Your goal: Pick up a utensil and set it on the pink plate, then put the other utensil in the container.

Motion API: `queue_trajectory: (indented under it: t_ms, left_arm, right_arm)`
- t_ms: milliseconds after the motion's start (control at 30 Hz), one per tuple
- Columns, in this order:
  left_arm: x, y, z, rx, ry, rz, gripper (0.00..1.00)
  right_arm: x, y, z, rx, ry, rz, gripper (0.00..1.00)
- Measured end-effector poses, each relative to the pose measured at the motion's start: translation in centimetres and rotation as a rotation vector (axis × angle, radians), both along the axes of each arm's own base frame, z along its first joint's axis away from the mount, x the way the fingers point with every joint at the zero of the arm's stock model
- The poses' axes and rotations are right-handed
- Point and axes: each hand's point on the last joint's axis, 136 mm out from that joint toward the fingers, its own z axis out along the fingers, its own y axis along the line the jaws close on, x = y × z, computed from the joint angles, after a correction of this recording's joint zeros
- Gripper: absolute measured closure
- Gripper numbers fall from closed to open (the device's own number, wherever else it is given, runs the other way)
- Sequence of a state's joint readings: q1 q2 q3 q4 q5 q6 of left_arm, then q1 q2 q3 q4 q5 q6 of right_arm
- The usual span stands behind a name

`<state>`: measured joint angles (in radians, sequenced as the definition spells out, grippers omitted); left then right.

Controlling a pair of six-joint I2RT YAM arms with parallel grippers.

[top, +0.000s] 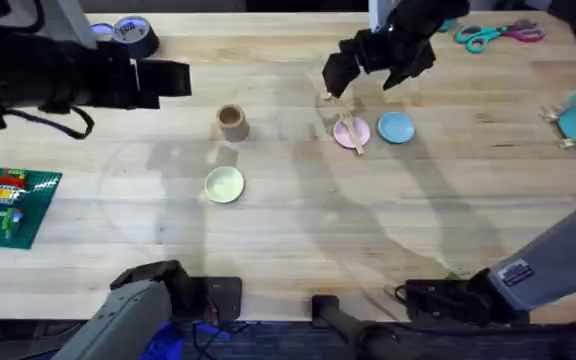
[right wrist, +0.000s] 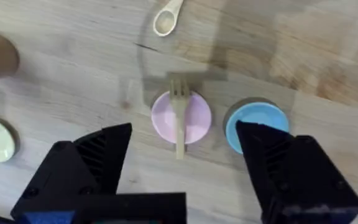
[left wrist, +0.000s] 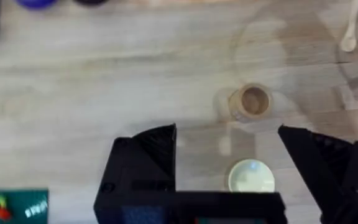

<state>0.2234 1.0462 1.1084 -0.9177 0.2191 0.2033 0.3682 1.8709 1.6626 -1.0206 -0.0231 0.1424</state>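
Fork [right wrist: 179, 118] lies across the pink plate [right wrist: 196, 117], beside the blue plate [right wrist: 257, 121]. Spoon [right wrist: 166, 20] rests on the counter [top: 298, 230], apart from the brown cup [left wrist: 252, 101]. Right hand [right wrist: 185, 158] and left hand [left wrist: 229, 158] hover wide open, empty.

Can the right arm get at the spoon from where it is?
Probably yes. The right gripper is open and empty above the pink plate, where the fork already lies. The spoon lies just beyond on bare table, with nothing between.
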Motion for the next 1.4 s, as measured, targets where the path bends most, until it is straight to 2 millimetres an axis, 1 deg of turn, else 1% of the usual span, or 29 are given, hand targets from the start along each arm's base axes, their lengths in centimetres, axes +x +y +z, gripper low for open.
queue_trajectory:
  t_ms: [133,233,333,467,600,733,867,933,1133,1300,1400]
  left_arm:
    - [1.1,-0.7,1.2,0.042,-0.083,-0.124,0.009]
    - [1.5,-0.4,1.5,0.037,-0.116,-0.184,0.009]
    - [2.1,0.5,0.8,-0.006,-0.119,-0.228,0.009]
    - [2.7,1.9,-0.3,-0.095,-0.141,-0.292,0.009]
    - [2.9,2.8,-0.2,-0.167,-0.210,-0.350,0.009]
    - [3.2,3.3,-0.3,-0.245,-0.265,-0.390,0.010]
    - [3.7,3.6,-1.3,-0.325,-0.280,-0.415,0.008]
    - [3.9,3.6,-1.8,-0.344,-0.281,-0.429,0.008]
    - [4.0,3.4,-1.7,-0.317,-0.320,-0.485,0.008]
    - [4.1,3.3,-1.5,-0.276,-0.351,-0.524,0.008]
    - [4.6,3.6,-1.2,-0.231,-0.382,-0.543,0.008]
  right_arm:
    - [0.9,-0.2,1.4,0.011,-0.034,-0.006,0.004]
    - [1.9,0.1,2.8,0.027,-0.078,-0.009,0.004]
    - [2.5,0.3,3.9,0.039,-0.109,-0.009,0.004]
    - [3.0,0.5,4.7,0.050,-0.135,-0.010,0.004]
    - [3.8,0.8,5.1,0.074,-0.166,-0.043,0.005]
    - [5.1,0.9,5.7,0.090,-0.216,-0.099,0.005]
    - [6.3,0.4,6.3,0.049,-0.286,-0.179,0.005]
    - [6.7,0.5,6.6,0.029,-0.321,-0.209,0.005]
    - [6.7,1.6,7.4,0.033,-0.361,-0.324,0.005]
    - [7.0,1.5,7.9,0.079,-0.370,-0.449,0.005]
    - [7.1,1.3,8.0,0.097,-0.368,-0.499,0.005]
